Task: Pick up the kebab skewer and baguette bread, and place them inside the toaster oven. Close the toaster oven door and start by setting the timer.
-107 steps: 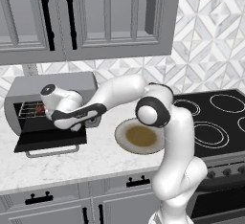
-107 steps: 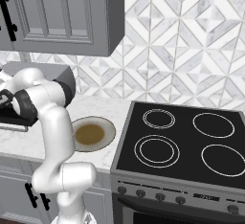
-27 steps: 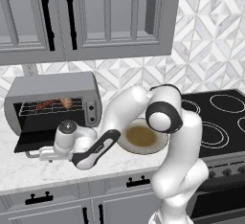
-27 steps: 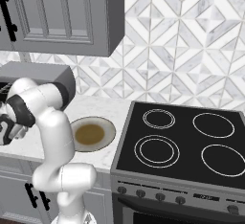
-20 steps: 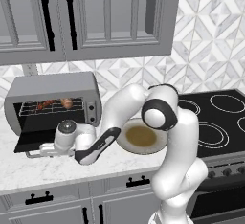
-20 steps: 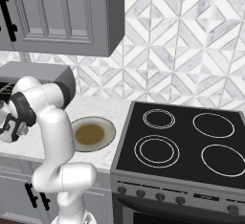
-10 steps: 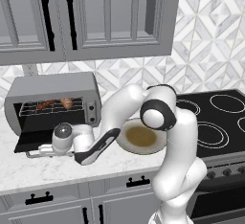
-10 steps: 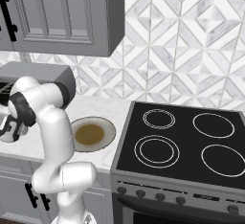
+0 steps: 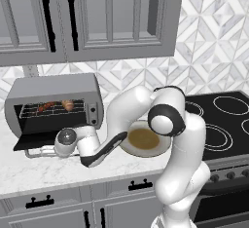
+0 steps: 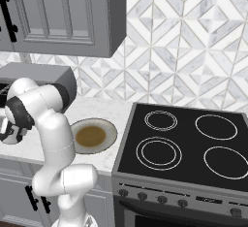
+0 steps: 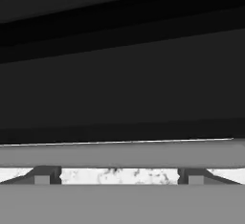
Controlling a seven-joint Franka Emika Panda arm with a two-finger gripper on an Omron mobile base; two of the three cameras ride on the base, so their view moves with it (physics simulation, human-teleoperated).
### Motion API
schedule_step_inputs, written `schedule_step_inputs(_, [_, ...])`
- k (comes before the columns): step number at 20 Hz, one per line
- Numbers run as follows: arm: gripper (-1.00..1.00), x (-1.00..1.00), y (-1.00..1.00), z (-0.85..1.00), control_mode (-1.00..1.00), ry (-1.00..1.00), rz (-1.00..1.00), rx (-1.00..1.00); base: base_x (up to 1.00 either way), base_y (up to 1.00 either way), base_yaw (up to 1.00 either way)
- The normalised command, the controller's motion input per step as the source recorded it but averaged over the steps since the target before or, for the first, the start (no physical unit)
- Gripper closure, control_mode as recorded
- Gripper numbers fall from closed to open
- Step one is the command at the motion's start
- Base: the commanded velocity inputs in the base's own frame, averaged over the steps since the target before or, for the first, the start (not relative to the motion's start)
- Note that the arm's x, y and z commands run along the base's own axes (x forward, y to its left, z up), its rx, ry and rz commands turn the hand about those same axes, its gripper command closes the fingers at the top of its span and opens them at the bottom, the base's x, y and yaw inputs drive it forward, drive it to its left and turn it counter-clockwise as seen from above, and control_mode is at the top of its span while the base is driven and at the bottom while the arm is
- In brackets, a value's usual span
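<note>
The toaster oven stands at the counter's left, and its dark glass door lies dropped open. On the wire rack inside lie the kebab skewer and, to its right, the baguette bread. My gripper is low at the front edge of the open door, right at the grey bar handle. In the hand view that handle runs straight across, close up, below the dark door glass. My fingers are visible, spread apart, but whether they touch the bar is unclear.
A round beige plate with a brown centre sits on the marble counter right of the oven, under my arm. The black stove top lies further right. Grey cabinets hang above the oven.
The hand has left the oven opening and dropped to the door's front edge. Over the last second it has only nudged slightly by the handle.
</note>
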Motion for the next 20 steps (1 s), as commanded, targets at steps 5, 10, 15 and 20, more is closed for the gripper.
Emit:
schedule_step_inputs(5, [-1.00,0.73,-0.38,0.67,-1.00,-0.09,0.00,0.00,0.00,0.00,0.00])
schedule_step_inputs(10, [-1.00,0.75,-0.42,0.75,-1.00,-0.02,0.00,0.00,0.00,0.00,0.00])
schedule_step_inputs(15, [-1.00,0.71,-0.39,0.74,-1.00,0.00,0.00,0.00,0.00,0.00,0.00])
schedule_step_inputs(20, [-1.00,0.62,-0.25,0.66,-1.00,0.00,0.00,0.00,0.00,0.00,0.00])
